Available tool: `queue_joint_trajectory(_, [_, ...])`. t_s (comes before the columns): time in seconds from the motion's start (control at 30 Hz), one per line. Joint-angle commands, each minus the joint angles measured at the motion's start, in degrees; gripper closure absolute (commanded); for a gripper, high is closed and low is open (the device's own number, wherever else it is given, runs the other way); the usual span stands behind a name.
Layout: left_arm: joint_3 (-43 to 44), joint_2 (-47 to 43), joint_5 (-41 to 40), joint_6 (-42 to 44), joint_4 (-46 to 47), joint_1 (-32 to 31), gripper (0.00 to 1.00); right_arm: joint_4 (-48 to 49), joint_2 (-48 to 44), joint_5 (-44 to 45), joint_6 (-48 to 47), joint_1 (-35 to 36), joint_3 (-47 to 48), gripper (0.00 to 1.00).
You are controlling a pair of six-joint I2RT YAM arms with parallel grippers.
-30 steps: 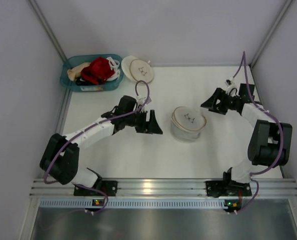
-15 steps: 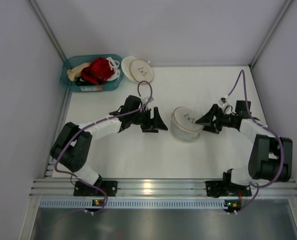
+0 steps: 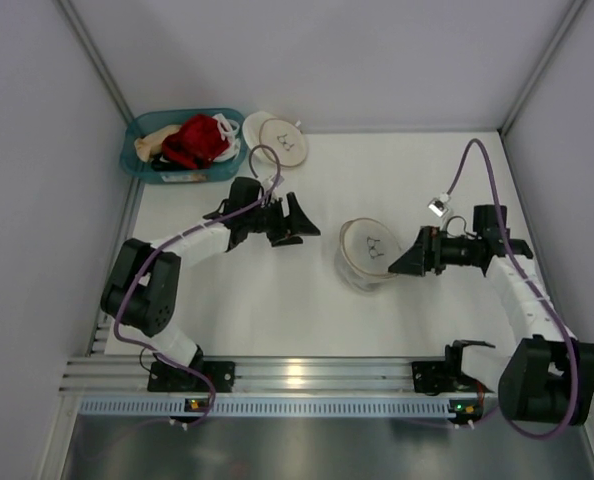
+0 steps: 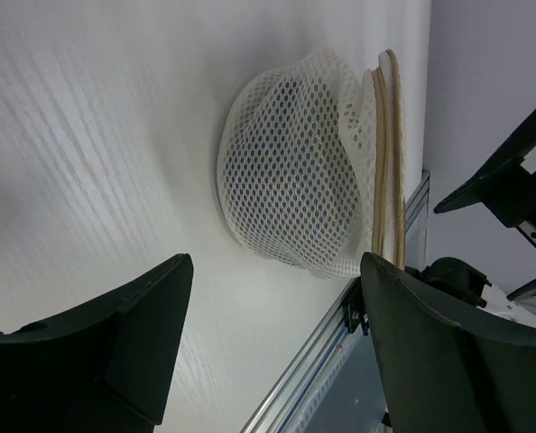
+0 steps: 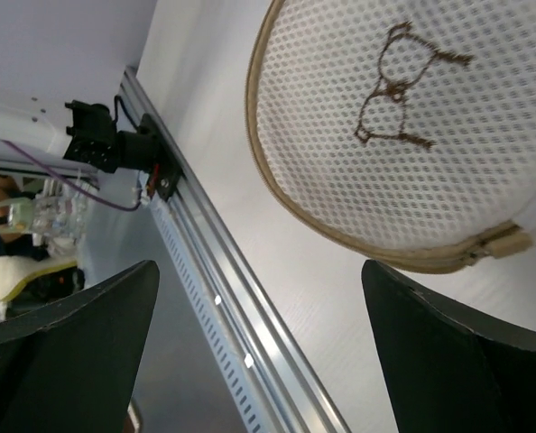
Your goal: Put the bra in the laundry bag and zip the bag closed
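Barely begun: black fabric bra looks to sit in teal plastic basket at 10 o'clock, w/ red garment. Round cream-white mesh laundry bag mid-table, zip seemingly shut (contents unclear). Left gripper at its 9 o'clock, right gripper at 3, both spread wide, empty. Still to do: unzip, load, zip

Two mesh bags — one basket, two grippers

the right pincer has been brought up to the mesh laundry bag, now tipped; the left pincer has been withdrawn.
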Motion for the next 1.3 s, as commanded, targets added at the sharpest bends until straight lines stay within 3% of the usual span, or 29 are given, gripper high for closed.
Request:
queue_joint_trajectory(0.0, [1.0, -2.9, 1.4, 2.0, -0.3, 1.6, 0.20, -3.4, -0.3, 2.0, -6.2, -4.1, 6.4, 0.05])
queue_joint_trajectory(0.13, [0.0, -4.0, 1.9, 2.2, -1.5, 2.6, 0.21, -3.5, 5.3, 7.6, -4.0, -6.9, 11.7, 0.07])
queue_joint_trajectory(0.27, [-0.5, -4.5, 1.6, 2.4, -2.1, 2.7, 0.21, -0.5, 11.0, 12.4, 0.9, -10.0, 11.4, 0.05])
queue_joint_trajectory(0.5, [0.5, -4.0, 2.6, 3.6, -5.1, 4.6, 0.22, 14.4, 21.2, 8.7, 17.5, -9.3, 5.3, 0.03])
queue_joint_trajectory(0.6, [2.3, -4.0, 2.6, 6.3, -9.2, 6.2, 0.22, 22.4, 22.3, 7.0, 24.5, -6.4, 0.9, 0.03])
queue_joint_trajectory(0.7, [2.4, -5.5, 3.0, 7.6, -10.4, 9.5, 0.22, 36.9, 22.6, 6.2, 34.8, -1.1, -7.6, 0.02])
queue_joint_trajectory(0.87, [2.2, -6.0, 3.9, 7.8, -11.4, 11.5, 0.22, 47.2, 21.5, 6.7, 44.9, 5.3, -12.0, 0.01])
queue_joint_trajectory(1.07, [1.9, -6.7, 3.9, 7.6, -11.4, 12.3, 0.22, 65.1, 28.0, 11.2, 57.2, 16.0, -10.4, 0.01])
queue_joint_trajectory(1.27, [2.8, -8.8, 3.7, 11.1, -13.2, 13.4, 0.22, 68.9, 29.6, 11.8, 60.4, 20.6, -3.6, 0.01])
